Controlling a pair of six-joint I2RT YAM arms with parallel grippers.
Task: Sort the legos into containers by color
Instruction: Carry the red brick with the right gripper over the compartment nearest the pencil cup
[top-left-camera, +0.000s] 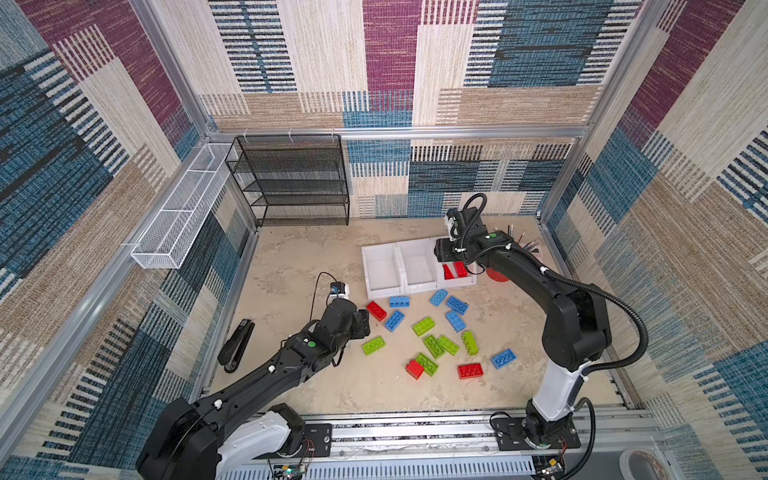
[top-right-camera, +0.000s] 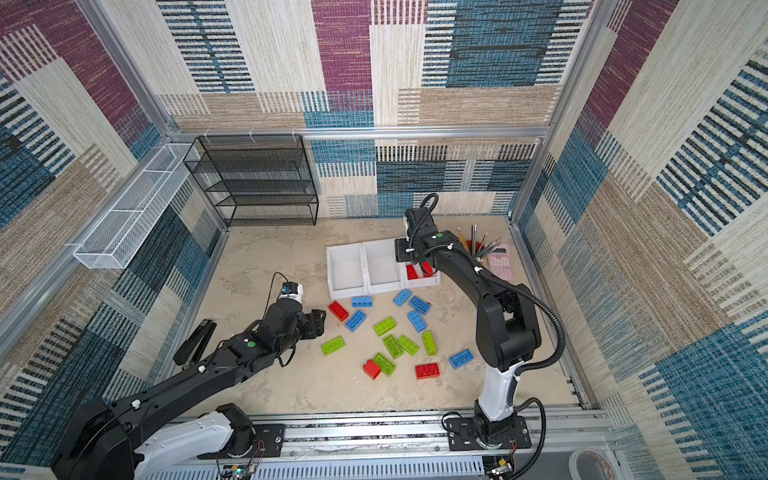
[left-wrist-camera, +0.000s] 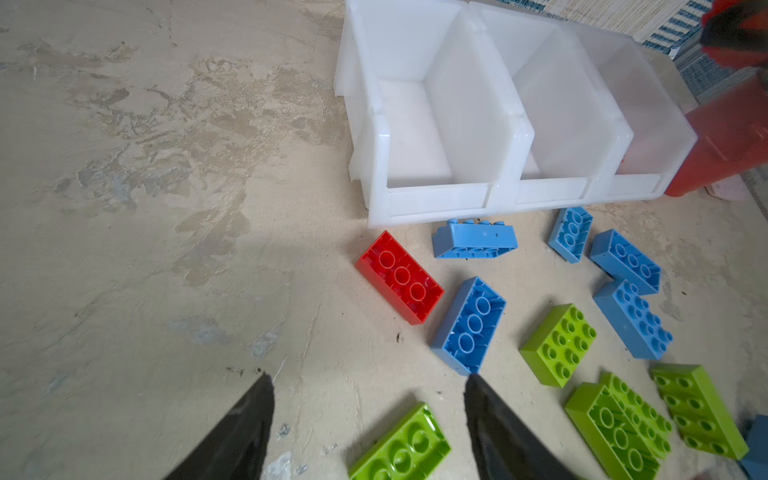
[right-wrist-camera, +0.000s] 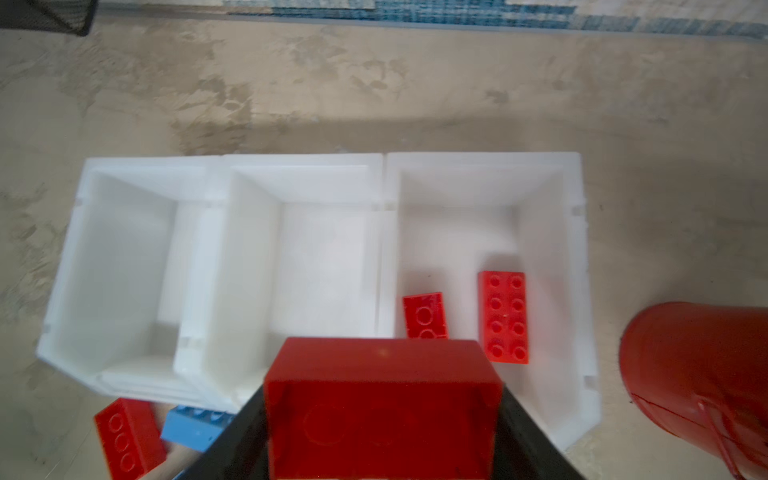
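Containers (top-left-camera: 400, 262), two red legos (right-wrist-camera: 503, 318) in rightmost, right claw (right-wrist-camera: 382, 419) clamped on red lego (right-wrist-camera: 382, 370), left claw (left-wrist-camera: 368, 380) apart

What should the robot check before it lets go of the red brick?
1. Grip: right gripper is shut on the chunky red plastic studded brick: ok.
2. Right colour bin: the end white plastic bin, beside the red pencil cup, holds two red bricks: ok.
3. Brick fully over that bin: cannot tell. In the right wrist view it seems to straddle the wall shared with the middle white bin.
4. No wrong colours: the middle white bin and far white bin are both empty: ok.
5. Left gripper out of the way: open, over the loose bricks on the table, away from the bins: ok.
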